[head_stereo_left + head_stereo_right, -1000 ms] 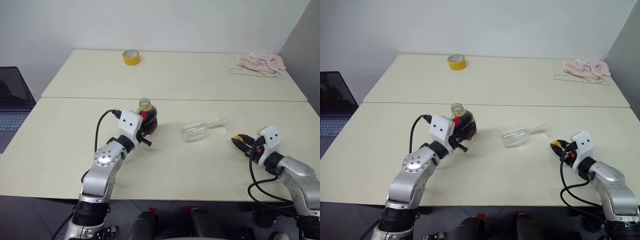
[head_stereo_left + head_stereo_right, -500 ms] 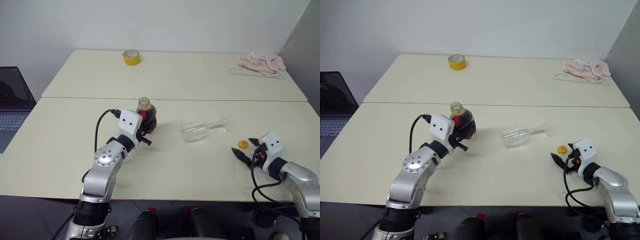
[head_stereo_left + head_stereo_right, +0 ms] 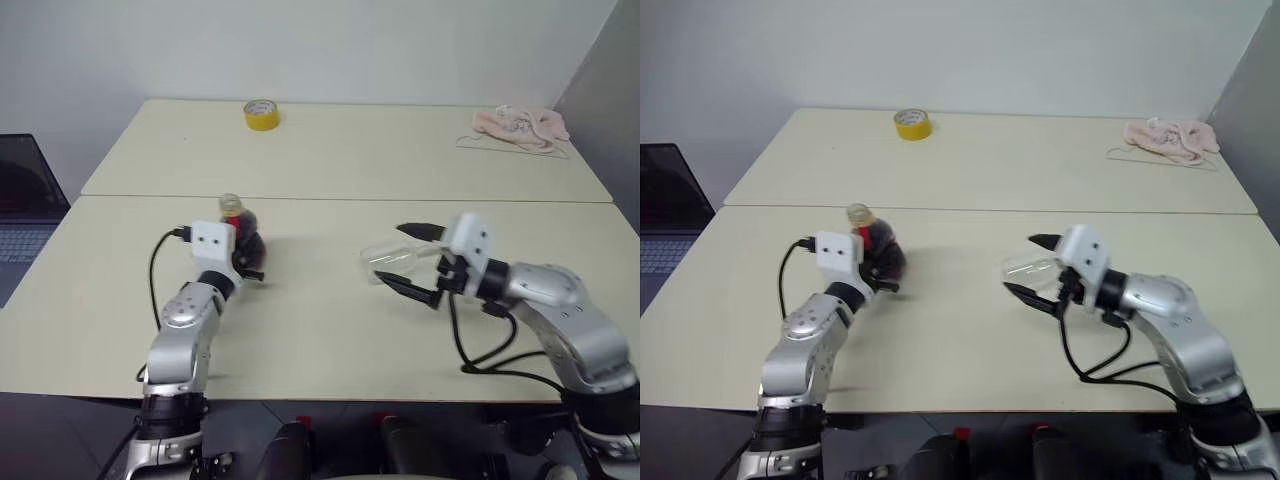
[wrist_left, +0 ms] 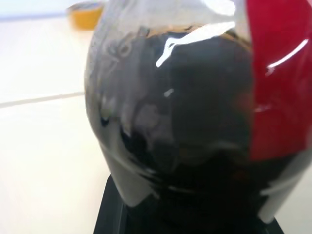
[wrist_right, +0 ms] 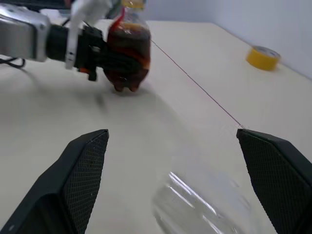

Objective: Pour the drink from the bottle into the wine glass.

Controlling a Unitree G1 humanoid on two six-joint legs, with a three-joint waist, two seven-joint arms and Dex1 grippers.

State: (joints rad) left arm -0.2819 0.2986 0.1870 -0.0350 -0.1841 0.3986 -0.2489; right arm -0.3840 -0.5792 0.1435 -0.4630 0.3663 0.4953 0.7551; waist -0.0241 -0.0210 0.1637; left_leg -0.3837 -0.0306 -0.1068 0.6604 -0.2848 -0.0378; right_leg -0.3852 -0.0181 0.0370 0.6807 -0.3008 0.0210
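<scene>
No legible text on any surface.

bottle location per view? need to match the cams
Left eye: bottle left of centre, in the left gripper.
Right eye: same.
Left wrist: close up.
Right wrist: upright beyond the open right gripper.
Shared landmark: yellow tape roll.

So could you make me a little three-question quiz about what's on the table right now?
1. True or false: the wine glass stands upright.
2. Which gripper holds the bottle? A) left B) right C) neither
3. Fill in: the right gripper has its jaws ____ on either side of the glass bowl.

Key: 1 false, it lies on its side on the table. 2 A, the left gripper is clamped on it. 3 open.
</scene>
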